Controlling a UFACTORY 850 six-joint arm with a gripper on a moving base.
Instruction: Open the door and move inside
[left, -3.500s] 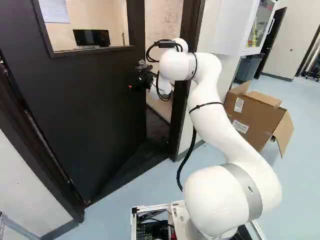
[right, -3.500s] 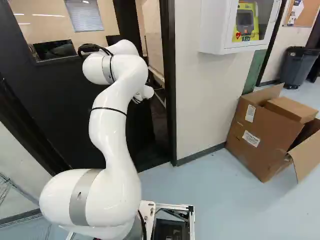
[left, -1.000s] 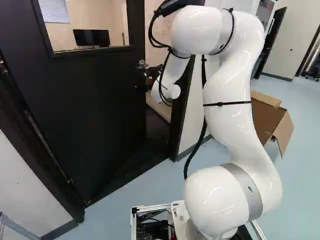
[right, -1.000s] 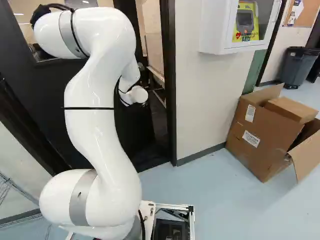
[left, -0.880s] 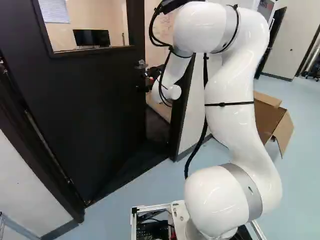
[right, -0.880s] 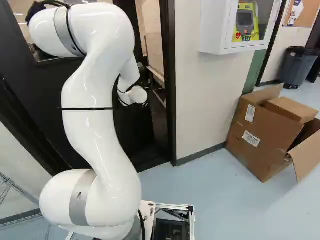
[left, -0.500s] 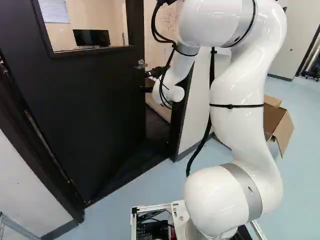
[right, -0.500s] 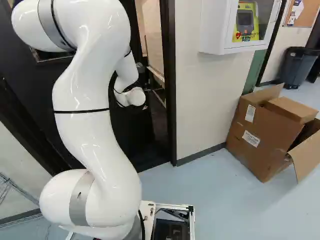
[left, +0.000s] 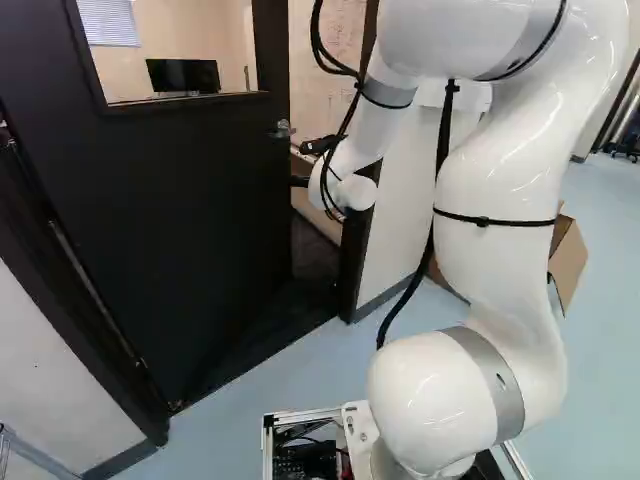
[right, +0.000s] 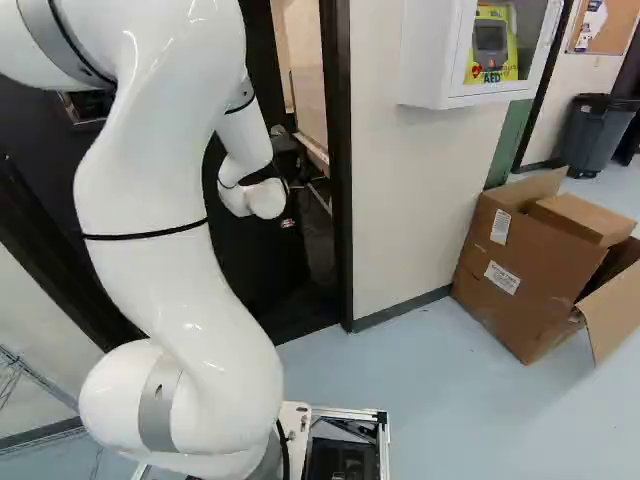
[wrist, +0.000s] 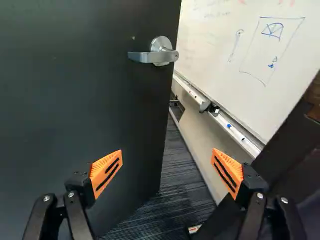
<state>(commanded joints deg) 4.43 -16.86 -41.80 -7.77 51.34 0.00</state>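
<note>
And the door (left: 190, 230) stands ajar at left! The claw (wrist: 167, 153), spread wide and empty, faces its edge; pushing looks next: swing it farther in, then roll through!

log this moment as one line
door partly open | gripper open, empty | lever handle ungripped, ahead of gripper | base outside door frame

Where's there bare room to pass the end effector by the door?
Between the door's free edge and the dark frame, low over the striped carpet; also the blue floor short of the door. It's tighter higher up: the lever handle juts out, and the whiteboard tray beyond holds small items.
</note>
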